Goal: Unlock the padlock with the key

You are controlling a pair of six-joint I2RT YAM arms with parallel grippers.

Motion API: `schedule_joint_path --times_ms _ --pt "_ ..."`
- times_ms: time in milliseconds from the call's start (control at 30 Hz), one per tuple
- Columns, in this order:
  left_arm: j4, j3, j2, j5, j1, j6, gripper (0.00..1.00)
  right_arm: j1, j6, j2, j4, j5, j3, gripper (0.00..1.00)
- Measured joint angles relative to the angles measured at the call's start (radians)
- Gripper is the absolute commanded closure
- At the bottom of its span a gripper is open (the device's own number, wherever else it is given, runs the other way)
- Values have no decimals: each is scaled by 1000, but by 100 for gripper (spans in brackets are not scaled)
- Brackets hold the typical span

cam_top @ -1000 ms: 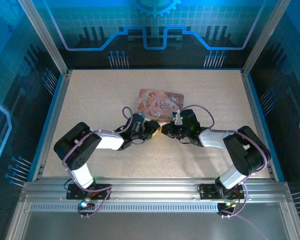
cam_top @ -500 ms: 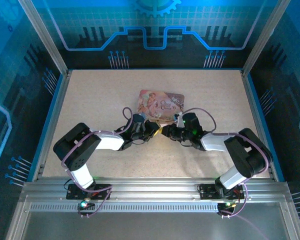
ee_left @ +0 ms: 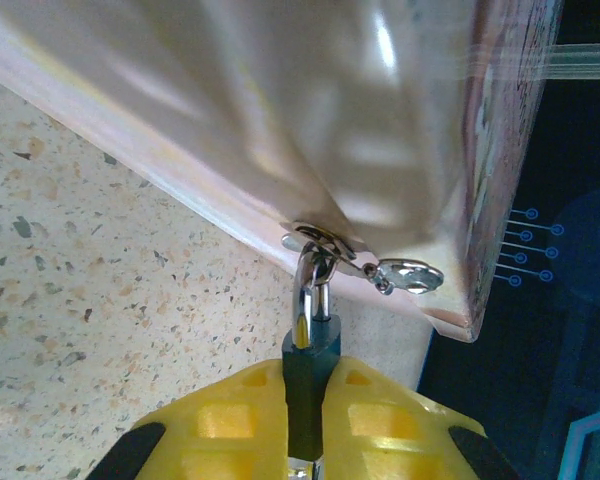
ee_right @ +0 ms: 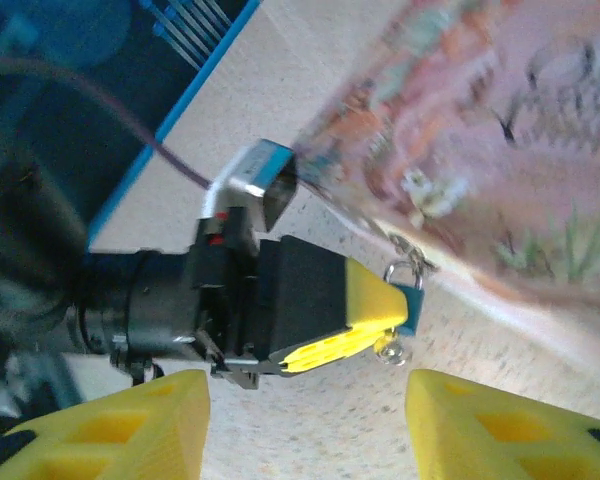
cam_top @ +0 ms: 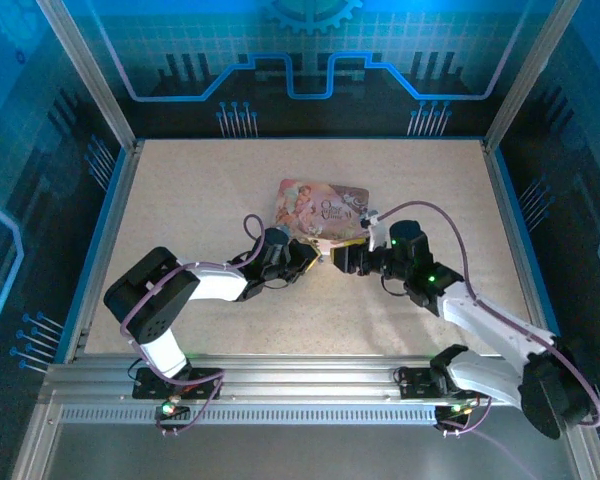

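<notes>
A speckled beige desk [cam_top: 180,200] is seen from above, with a pink illustrated tin [cam_top: 320,208] lying just off centre toward 12 o'clock. At the tin's 6 o'clock edge two end effectors are seen close together, almost tip to tip. The left end effector [cam_top: 304,258] is pointed in from 8 o'clock and the right end effector [cam_top: 343,258] from 4 o'clock. From above, the lock is too small and too crowded by them to be made out.

In the left wrist view the padlock [ee_left: 304,385] is shown pinched between the left end effector's yellow pads [ee_left: 220,420]. Its blue-green body is upright, and its lower end is cut off by the picture's bottom edge. Its metal shackle [ee_left: 315,285] is threaded through a small hasp [ee_left: 320,240] on the tin's side, at 12 o'clock from the body. A shiny tab [ee_left: 408,274] is seen just beside the hasp at 3 o'clock; what it is cannot be told.

In the right wrist view the right end effector's own yellow fingers [ee_right: 110,425] are seen spread wide at 7 and 5 o'clock, with bare desk between them. The gripped padlock is seen near centre. A small silvery piece [ee_right: 390,348] is hung just under it, too blurred to be identified. The tin at 2 o'clock is blurred and cut off.
</notes>
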Motion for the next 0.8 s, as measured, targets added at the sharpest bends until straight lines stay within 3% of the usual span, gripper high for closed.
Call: schedule_joint_path --times_ms 267,467,800 --pt "-13 0 -11 -11 -2 -27 100 262 -586 -34 -116 342 58 41" --pt "2 -2 -11 -10 -2 -62 100 301 -948 59 -50 476 -28 41" --pt "52 -8 -11 -9 -2 -102 100 313 -1143 311 142 546 -39 52"
